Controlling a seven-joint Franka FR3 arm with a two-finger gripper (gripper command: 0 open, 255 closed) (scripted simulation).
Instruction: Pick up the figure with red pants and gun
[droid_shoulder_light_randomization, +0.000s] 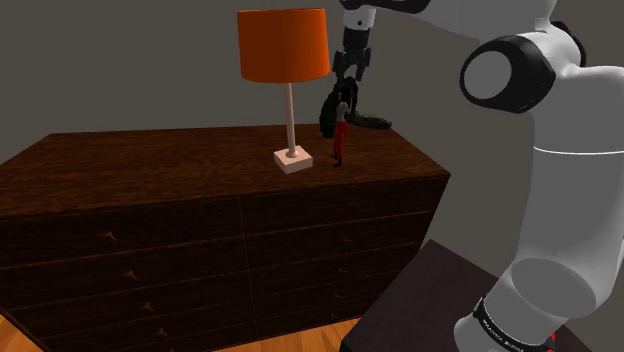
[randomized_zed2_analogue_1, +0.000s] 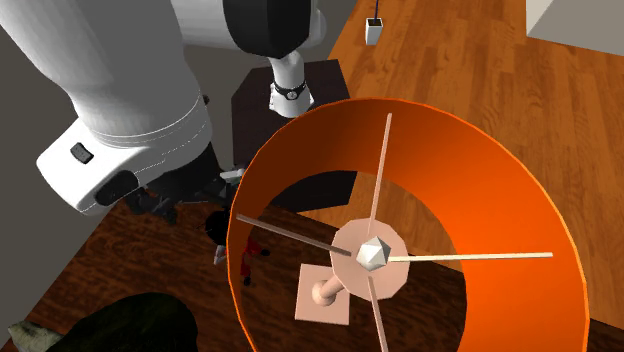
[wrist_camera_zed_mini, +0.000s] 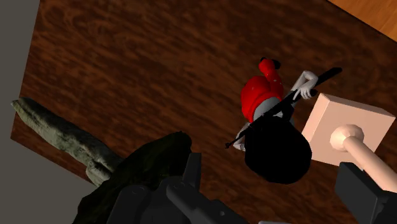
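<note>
The small figure stands upright on the dark wooden dresser, just beside the lamp's base. It has red pants, a grey top and a black head. In the wrist view the figure is seen from above, holding a long black gun across its body. My black gripper hangs directly over its head, open. The two fingers stand wide apart with the figure's head level with the gap between them and untouched. In the second exterior view the figure peeks out beside the lamp shade, below the hand.
A lamp with an orange shade stands on a pale square base right beside the figure. A dark, lumpy curved object lies on the figure's other side, near the wall. The dresser's edge is close by.
</note>
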